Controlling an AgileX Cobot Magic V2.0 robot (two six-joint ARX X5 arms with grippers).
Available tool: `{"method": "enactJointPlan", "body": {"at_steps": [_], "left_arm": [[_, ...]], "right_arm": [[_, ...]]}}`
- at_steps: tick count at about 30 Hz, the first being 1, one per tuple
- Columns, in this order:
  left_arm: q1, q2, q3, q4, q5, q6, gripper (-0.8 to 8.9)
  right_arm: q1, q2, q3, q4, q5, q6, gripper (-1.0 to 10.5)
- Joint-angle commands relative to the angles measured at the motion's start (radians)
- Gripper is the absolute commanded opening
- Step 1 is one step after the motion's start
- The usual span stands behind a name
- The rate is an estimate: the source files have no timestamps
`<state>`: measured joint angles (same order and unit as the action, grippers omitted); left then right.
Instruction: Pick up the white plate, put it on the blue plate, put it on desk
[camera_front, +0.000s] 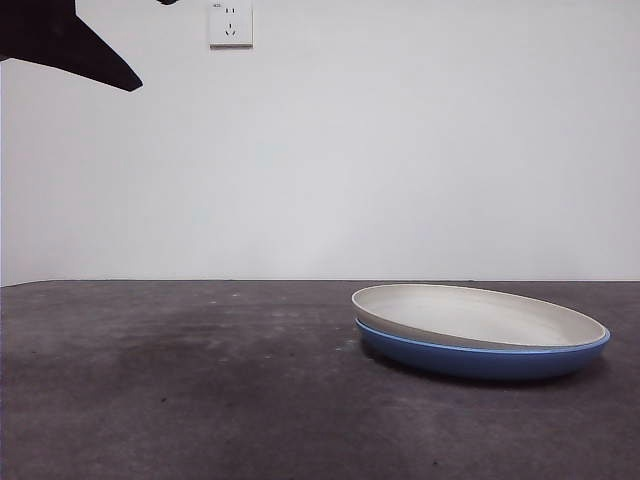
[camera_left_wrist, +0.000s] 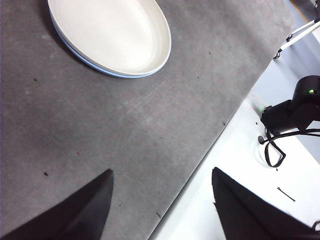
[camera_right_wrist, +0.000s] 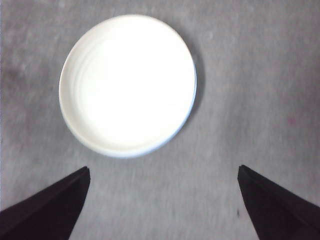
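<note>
In front view, blue plate (camera_front: 480, 358) beneath white plate (camera_front: 470, 315)

Count on the desk (camera_front: 200, 390): two plates in one stack, toward its right side. One white plate (camera_front: 470, 313) lies uppermost; one blue plate (camera_front: 480, 358) lies beneath it, showing only as a rim. Two grippers are in view, one left gripper (camera_left_wrist: 162, 200) and one right gripper (camera_right_wrist: 162, 200), each with two black jaws spread apart. One wall socket (camera_front: 230, 23).
</note>
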<state>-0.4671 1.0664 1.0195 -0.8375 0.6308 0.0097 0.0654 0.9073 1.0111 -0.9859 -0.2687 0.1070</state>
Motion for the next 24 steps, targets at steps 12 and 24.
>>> {"method": "enactJointPlan", "body": {"at_steps": [12, 24], "left_arm": [[-0.005, 0.005, 0.009, -0.002, 0.008, 0.013, 3.08], [-0.005, 0.005, 0.009, -0.002, 0.007, 0.012, 3.08]], "right_arm": [[0.003, 0.396, 0.008, 0.235, 0.0, -0.008, 4.7], [0.0, 0.637, 0.008, 0.338, -0.004, -0.029, 3.9]]}}
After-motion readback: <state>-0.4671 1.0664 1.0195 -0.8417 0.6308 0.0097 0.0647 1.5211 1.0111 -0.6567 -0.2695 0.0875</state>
